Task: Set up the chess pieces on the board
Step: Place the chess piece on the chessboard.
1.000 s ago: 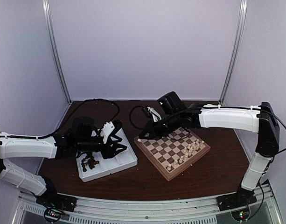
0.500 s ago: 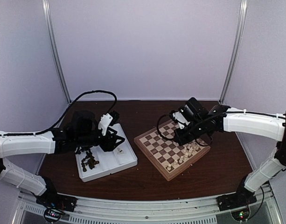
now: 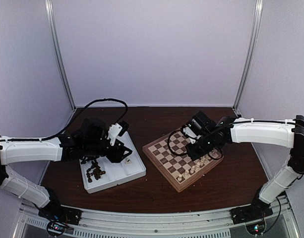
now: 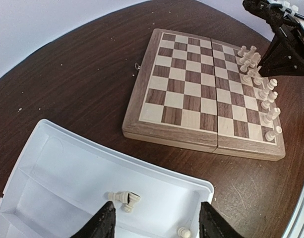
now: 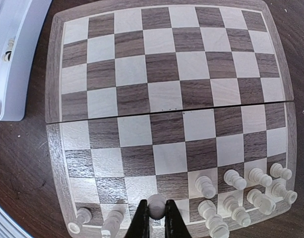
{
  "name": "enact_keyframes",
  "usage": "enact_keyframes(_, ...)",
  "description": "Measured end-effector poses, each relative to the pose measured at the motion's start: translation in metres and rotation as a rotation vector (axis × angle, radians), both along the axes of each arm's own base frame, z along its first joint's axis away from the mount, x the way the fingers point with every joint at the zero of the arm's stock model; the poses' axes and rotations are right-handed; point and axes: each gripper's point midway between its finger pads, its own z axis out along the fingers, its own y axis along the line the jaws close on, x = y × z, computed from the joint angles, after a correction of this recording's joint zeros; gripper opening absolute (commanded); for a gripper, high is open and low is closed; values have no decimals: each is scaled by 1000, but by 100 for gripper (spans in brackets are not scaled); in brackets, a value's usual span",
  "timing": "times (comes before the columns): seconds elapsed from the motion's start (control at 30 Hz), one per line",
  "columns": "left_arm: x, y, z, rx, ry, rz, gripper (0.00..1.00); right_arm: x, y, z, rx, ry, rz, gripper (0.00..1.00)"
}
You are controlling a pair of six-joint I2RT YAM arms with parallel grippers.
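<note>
One turned cream piece [image 5: 155,203], checkered wooden board [image 5: 164,96]

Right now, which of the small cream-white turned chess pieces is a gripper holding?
The cream-white piece pinched in the right gripper, at the occupied edge of the checkered wooden board. Its neighbours stand free on their squares.

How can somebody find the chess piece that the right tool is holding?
Look at the wooden board, at its edge crowded with cream pieces. Among them, one round-topped piece is pinched by the right tool. Its neighbours all stand free.
</note>
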Motion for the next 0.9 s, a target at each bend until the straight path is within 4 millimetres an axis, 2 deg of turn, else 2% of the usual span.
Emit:
enact_keyframes(0.27,1,0,1,6,5,1,57,-2,-3,-20,-50,35,11,6)
enact_keyframes(0.9,4,-1,-6,40,25,11,57,0,-13,-42,-138,58,21,10)
